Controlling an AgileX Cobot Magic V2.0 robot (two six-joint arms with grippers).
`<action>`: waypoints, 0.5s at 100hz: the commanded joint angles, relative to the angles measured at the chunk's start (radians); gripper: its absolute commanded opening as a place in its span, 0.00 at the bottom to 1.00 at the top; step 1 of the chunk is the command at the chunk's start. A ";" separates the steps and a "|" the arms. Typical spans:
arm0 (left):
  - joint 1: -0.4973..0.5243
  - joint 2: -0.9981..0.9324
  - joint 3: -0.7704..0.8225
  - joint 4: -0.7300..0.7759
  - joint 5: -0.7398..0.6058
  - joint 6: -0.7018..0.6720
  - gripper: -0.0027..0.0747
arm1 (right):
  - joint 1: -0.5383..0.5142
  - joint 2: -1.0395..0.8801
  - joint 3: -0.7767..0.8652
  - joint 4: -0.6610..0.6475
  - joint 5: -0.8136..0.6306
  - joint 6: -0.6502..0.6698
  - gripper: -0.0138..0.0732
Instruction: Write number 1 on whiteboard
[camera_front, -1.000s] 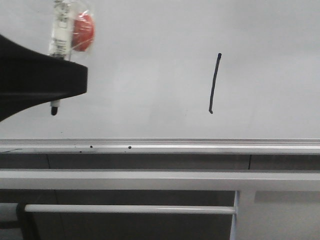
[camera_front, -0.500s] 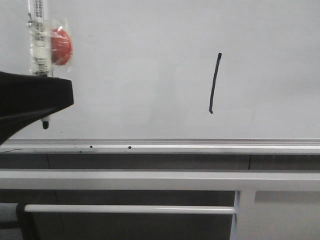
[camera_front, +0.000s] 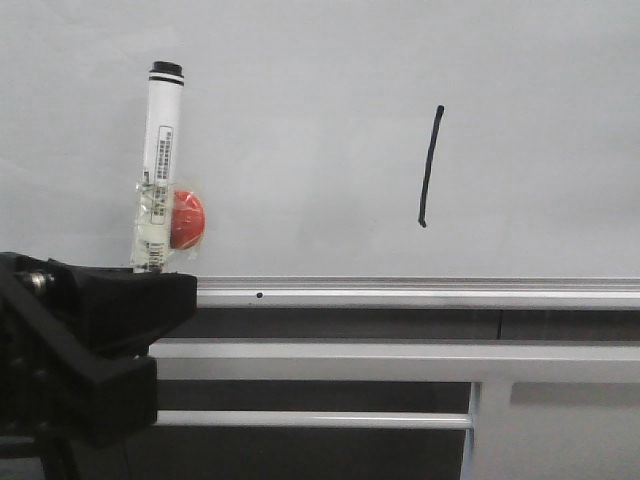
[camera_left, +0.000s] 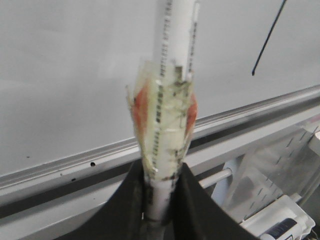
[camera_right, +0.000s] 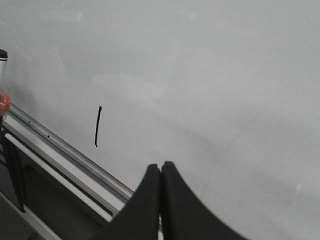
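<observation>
The number 1 (camera_front: 430, 166) is a thin black slanted stroke on the whiteboard (camera_front: 320, 100), right of centre. It also shows in the left wrist view (camera_left: 270, 35) and the right wrist view (camera_right: 97, 126). My left gripper (camera_front: 150, 285) is at the lower left, shut on a white marker (camera_front: 160, 160) that stands upright above it, with a red lump (camera_front: 186, 220) taped to it. In the left wrist view the fingers (camera_left: 195, 205) clamp the marker barrel (camera_left: 172, 100). The marker is well left of the stroke. My right gripper (camera_right: 160, 167) is shut and empty, facing the board.
The board's silver bottom rail (camera_front: 420, 291) runs across the front view, with white metal bars (camera_front: 400, 360) below it. A white perforated bracket (camera_left: 272, 175) and a white object (camera_left: 277, 227) show below the rail in the left wrist view.
My left gripper has dropped from mid-board to below the rail and shifted a little right, still holding the marker. The stroke is unchanged.
</observation>
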 joint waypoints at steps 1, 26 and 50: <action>-0.006 -0.018 -0.031 -0.033 -0.256 -0.018 0.01 | -0.003 0.008 -0.025 -0.033 -0.055 0.005 0.09; 0.000 -0.018 -0.059 -0.066 -0.256 -0.016 0.01 | -0.003 0.008 -0.025 -0.033 -0.048 0.005 0.08; 0.010 -0.007 -0.096 -0.115 -0.256 -0.016 0.01 | -0.003 0.008 -0.025 -0.033 -0.043 0.005 0.08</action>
